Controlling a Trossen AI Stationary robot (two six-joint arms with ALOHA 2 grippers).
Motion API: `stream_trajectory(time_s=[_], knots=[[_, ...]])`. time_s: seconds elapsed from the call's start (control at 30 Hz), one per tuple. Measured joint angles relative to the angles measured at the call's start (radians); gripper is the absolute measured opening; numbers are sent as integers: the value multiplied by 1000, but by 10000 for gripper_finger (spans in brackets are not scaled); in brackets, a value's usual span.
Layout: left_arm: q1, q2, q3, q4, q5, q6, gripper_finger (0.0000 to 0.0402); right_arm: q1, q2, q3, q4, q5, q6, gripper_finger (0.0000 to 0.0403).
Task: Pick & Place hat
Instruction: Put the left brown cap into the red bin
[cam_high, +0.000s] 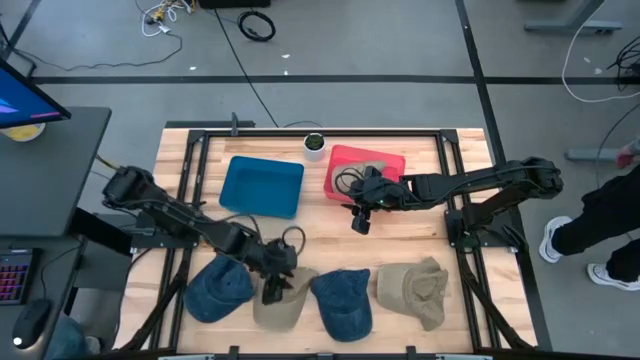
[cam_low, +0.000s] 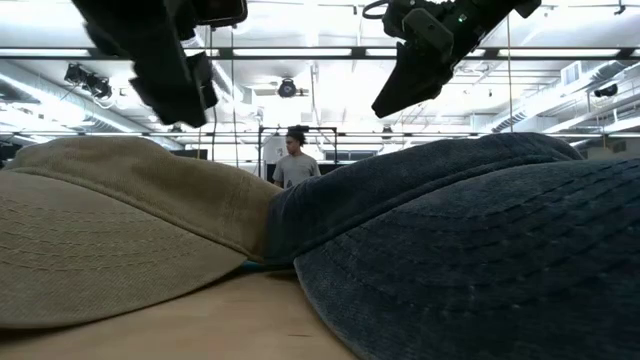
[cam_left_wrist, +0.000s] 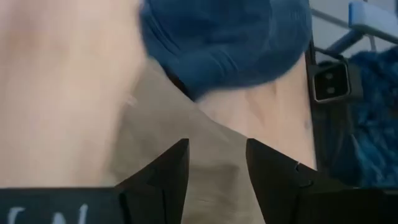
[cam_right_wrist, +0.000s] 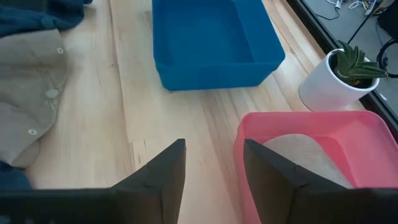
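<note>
Four hats lie in a row along the table's near edge: a blue hat (cam_high: 218, 290), a tan hat (cam_high: 288, 305), a second blue hat (cam_high: 342, 302) and a second tan hat (cam_high: 413, 290). Another tan hat (cam_right_wrist: 298, 155) lies inside the red bin (cam_high: 392, 162). My left gripper (cam_high: 272, 292) hangs open just above the first tan hat (cam_left_wrist: 217, 155), with both fingers above its cloth; the low view shows the left gripper (cam_low: 175, 80) clear of the tan hat (cam_low: 110, 230). My right gripper (cam_high: 360, 220) is open above bare table beside the red bin (cam_right_wrist: 249, 124).
A blue bin (cam_high: 262, 185) stands left of the red bin, and a small potted plant (cam_high: 315, 143) sits at the far edge between them. Bare wood lies in the table's middle. A person stands far back in the room (cam_low: 294, 160); another person's legs show right of the table (cam_high: 600, 225).
</note>
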Motion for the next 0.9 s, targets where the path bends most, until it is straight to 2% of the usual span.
stream_trajectory(time_s=[0.27, 0.4, 0.53, 0.63, 0.77, 0.9], knots=[[-59, 110, 67, -56, 33, -115, 165, 0, 0, 0, -14, 0, -5, 167], [-54, 137, 67, -107, 25, -115, 165, 0, 0, 0, -23, 0, -5, 167], [-54, 138, 66, -124, -31, -59, 160, 0, 0, 0, -26, 0, -2, 167], [-59, 138, 65, -123, -19, 29, 126, 0, 0, 0, -27, 0, -2, 167], [-61, 138, 65, -121, 37, 101, 29, 0, 0, 0, -26, 0, -10, 167], [-61, 137, 83, -129, 42, 192, 9, 0, 0, 0, -23, 0, -74, 167]])
